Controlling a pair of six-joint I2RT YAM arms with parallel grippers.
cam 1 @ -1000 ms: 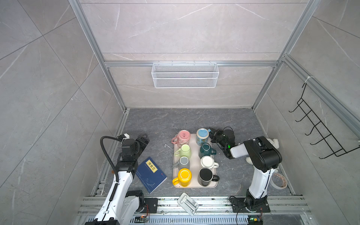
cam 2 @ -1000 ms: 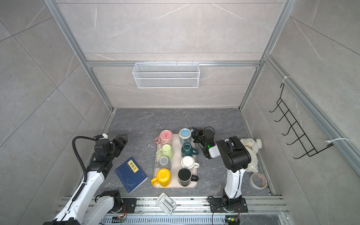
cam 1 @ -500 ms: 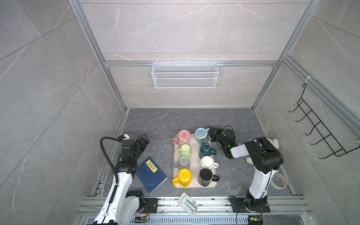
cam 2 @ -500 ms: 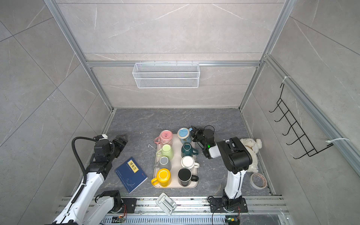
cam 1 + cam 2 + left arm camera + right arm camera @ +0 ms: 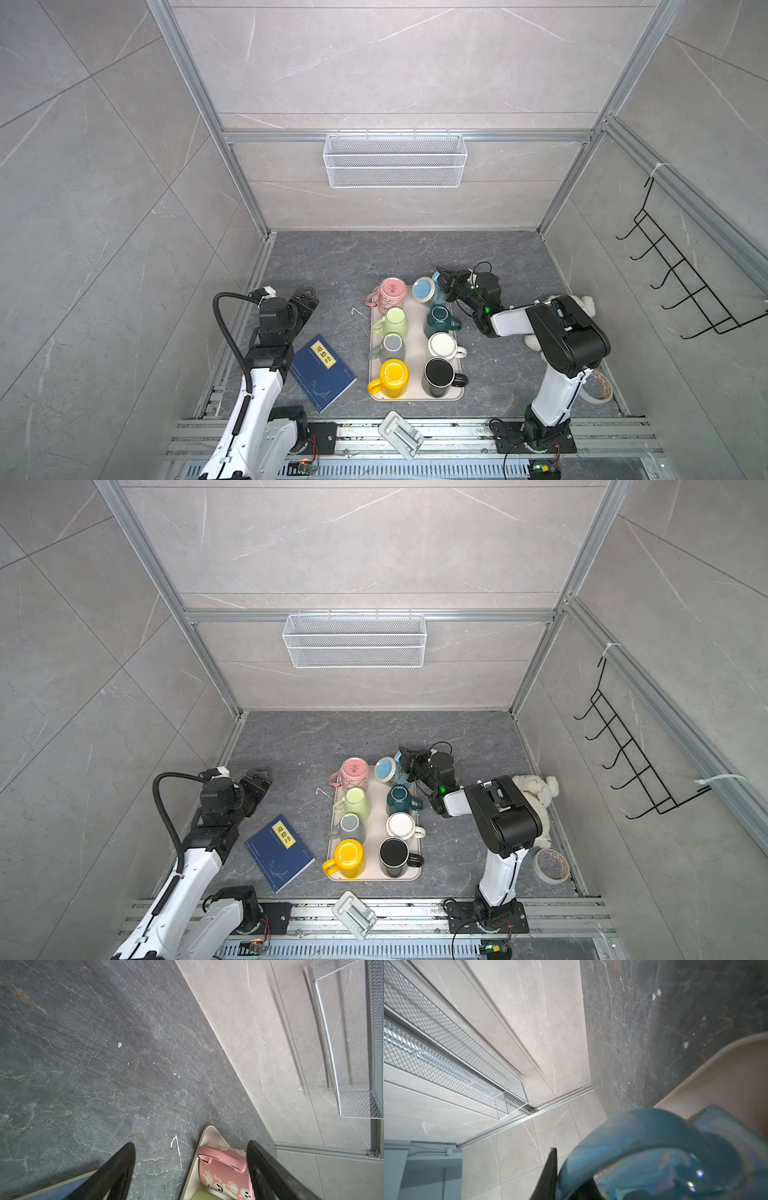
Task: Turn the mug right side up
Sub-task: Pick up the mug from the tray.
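- Likely handles stiff, slick, breakable: glossy blue ceramic mug (image 5: 424, 289), tipped
- Pinches handle loop (image 5: 643, 1126), soundest hold, in near-closed right gripper (image 5: 444, 284)
- Holds left gripper (image 5: 190, 1145) wide apart, empty

Eight mugs (image 5: 393, 291); one tray (image 5: 415, 376); one book (image 5: 322, 371); one plush toy (image 5: 536, 789).

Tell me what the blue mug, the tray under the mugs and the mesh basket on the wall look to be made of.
The blue mug: likely glazed ceramic; glossy, iridescent sheen with bright highlights on its handle.
The tray: probably plastic; matte cream, smooth rounded rim.
The basket: metal wire mesh, pale finish, possibly coated; fine see-through grid on a wire frame.
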